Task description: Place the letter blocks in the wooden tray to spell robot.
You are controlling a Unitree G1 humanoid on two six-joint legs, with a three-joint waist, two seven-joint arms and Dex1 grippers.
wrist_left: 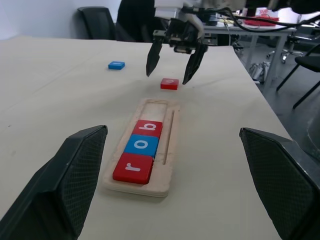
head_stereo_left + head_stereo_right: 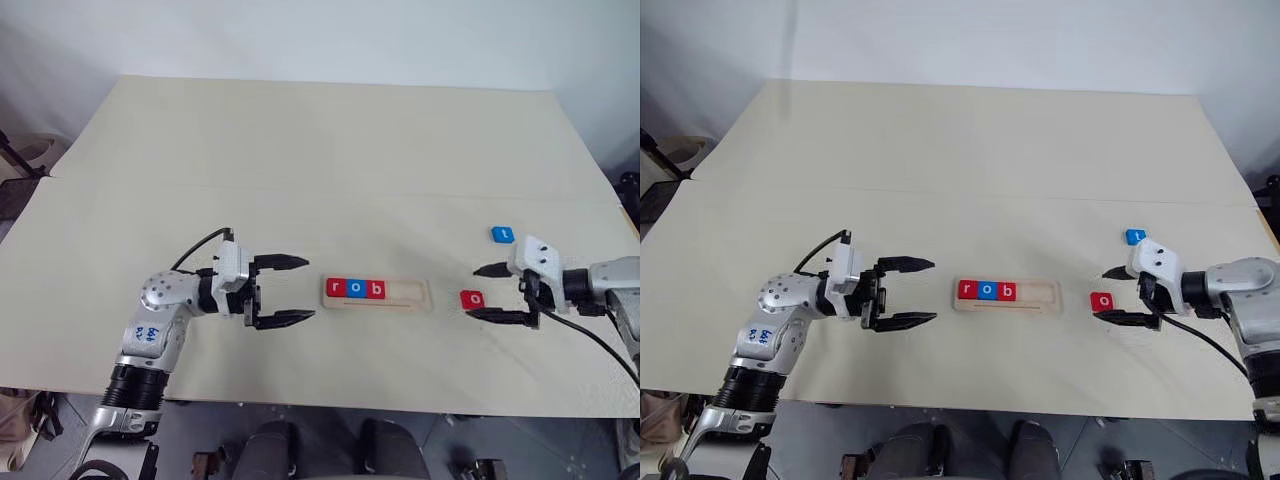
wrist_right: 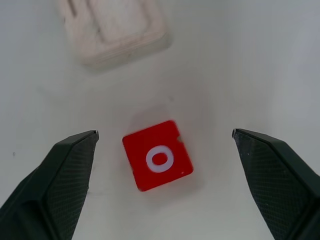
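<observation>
The left gripper sits at the lower left of the head view, its arm bent up from the bottom edge, and points level toward the centre of the frame. Its two black fingers stand wide apart and hold nothing. The right gripper reaches in from the right edge, tilted down toward the table, fingers spread wide with one on each side of a red "o" block. In the right wrist view that block lies flat on the table between the two fingers, touching neither.

The letter blocks are small flat square tiles with white lowercase letters. A blue "t" block lies on the table at the right, above the right gripper and apart from it.

The wooden tray lies just below the centre of the frame, long, pale and round-cornered. Its slot holds three tiles side by side at its left end: a red "r" block, a blue "o" block and a red "b" block. The right part of the slot is bare wood.
</observation>
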